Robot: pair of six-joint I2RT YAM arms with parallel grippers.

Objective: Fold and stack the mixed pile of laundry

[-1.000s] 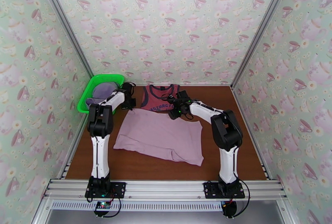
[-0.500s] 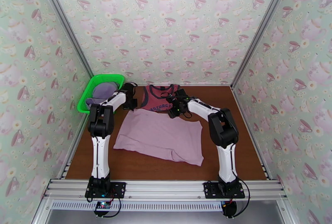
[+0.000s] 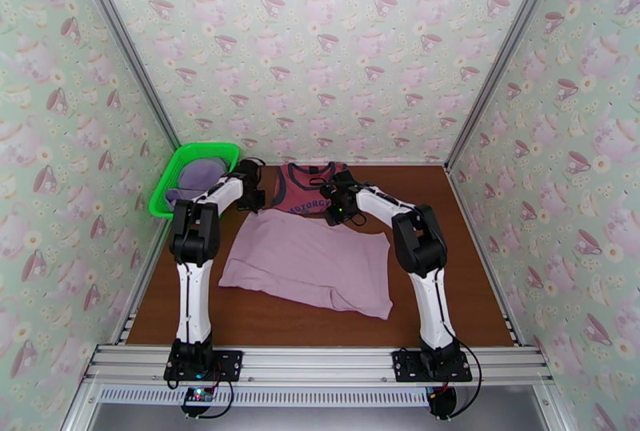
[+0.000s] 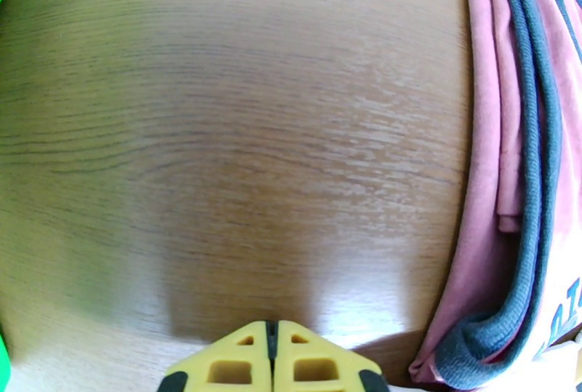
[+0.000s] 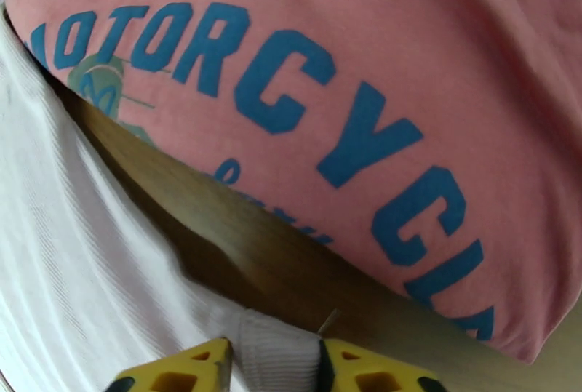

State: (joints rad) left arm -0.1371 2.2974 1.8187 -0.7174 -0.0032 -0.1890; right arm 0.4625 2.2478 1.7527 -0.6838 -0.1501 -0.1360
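1. Where the brown wooden tabletop (image 3: 472, 265) (image 4: 218, 132) nears the back wall, a dusty-red tank top with dark trim and blue chest lettering (image 3: 308, 189) (image 4: 524, 132) (image 5: 349, 95) lies flat.
2. Just in front of the tank top, a pale pink-lilac shirt (image 3: 308, 261) (image 5: 73, 241) lies spread out, with its far edge close to the tank top's hem.
3. Left of the tank top, a lavender-purple garment (image 3: 198, 175) sits bunched inside a green plastic mesh basket (image 3: 180, 154).
4. Just beside the tank top's left edge, the left fingers (image 3: 251, 189) (image 4: 270, 346) are clenched tight together on nothing, low over bare wood.
5. At the tank top's near right hem, the right fingers (image 3: 332, 209) (image 5: 349, 372) are grasping a small fold of the pale pink-lilac shirt's far edge.
6. From the right wrist, a narrow strip of wood separates that pinched edge from the tank top's lettering.
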